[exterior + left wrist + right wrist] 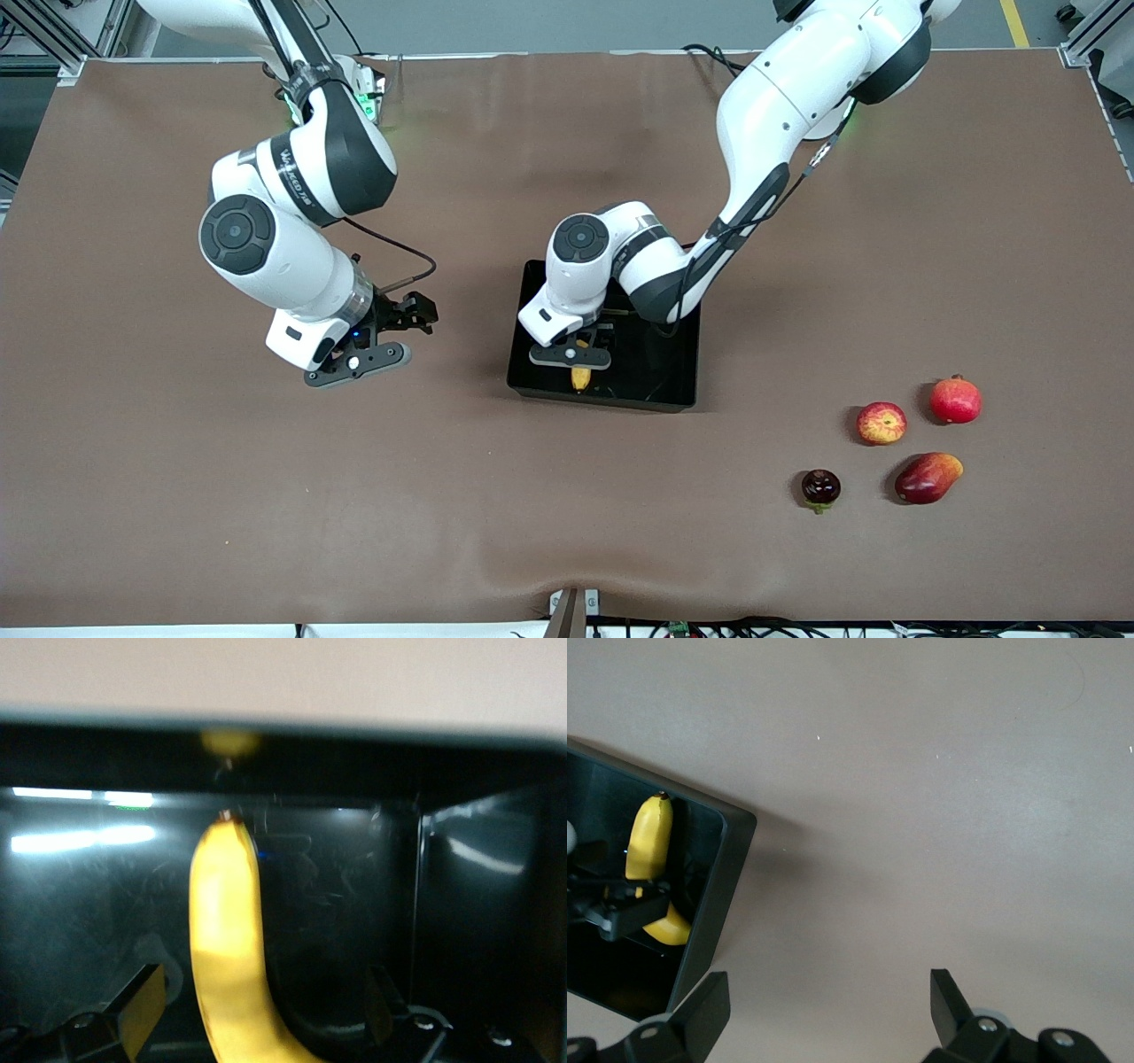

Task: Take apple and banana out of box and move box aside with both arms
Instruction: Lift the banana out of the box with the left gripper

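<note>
The black bin lies mid-table. The yellow banana lies inside it, mostly hidden under the left hand in the front view. My left gripper is down in the bin, open, its fingers either side of the banana with gaps showing. The bin's glossy floor fills most of the left wrist view. The red-and-yellow apple sits on the table toward the left arm's end. My right gripper is open and empty over bare table beside the bin; the right wrist view also shows the banana.
Near the apple are a plain red round fruit with a crown tip, an oval red-orange mango and a small dark maroon fruit. A brown cloth covers the table.
</note>
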{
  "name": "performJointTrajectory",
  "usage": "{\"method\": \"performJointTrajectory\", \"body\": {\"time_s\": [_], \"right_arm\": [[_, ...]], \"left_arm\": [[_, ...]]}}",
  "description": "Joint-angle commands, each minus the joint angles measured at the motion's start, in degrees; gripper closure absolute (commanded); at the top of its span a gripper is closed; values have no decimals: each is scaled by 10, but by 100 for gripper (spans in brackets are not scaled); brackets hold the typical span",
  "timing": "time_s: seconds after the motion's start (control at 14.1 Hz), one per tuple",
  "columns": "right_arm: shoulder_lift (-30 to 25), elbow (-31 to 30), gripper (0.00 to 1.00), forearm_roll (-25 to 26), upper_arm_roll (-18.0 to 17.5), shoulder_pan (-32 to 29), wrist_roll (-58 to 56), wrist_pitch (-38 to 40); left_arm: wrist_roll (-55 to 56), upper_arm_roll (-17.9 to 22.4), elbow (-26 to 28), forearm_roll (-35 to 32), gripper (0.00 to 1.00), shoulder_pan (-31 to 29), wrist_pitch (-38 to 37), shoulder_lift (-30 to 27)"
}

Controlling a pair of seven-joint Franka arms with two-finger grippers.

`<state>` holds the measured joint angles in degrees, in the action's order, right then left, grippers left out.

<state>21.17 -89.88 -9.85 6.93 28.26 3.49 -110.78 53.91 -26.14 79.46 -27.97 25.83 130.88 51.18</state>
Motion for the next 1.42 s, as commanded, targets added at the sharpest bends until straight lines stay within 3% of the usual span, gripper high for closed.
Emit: {"method": "performJointTrajectory", "body": {"time_s": [0.0,0.43,0.85,0.92,1.06,1.14,1.35], "right_arm": [[0,2,0,-7,2,4,10,-2],[0,1,0,-8,3,0,10,-1],[-1,1,0,-8,4,-3,10,-1],[-1,1,0,-8,4,-3,10,-1],[-1,1,0,-8,4,-3,10,-1],[-1,1,0,-8,4,-1,10,-2],[0,2,0,-9,4,2,10,-7]], "left_arm": [[-2,-10,32,5,0,-3,-4,-16],[4,-10,41,4,0,6,-4,-3],[5,-6,38,-4,39,9,4,15],[5,-6,38,-4,52,10,5,16],[9,-6,38,-2,90,11,4,14],[17,-6,36,-2,100,11,3,11],[20,-6,33,-3,100,9,-24,-5]]}}
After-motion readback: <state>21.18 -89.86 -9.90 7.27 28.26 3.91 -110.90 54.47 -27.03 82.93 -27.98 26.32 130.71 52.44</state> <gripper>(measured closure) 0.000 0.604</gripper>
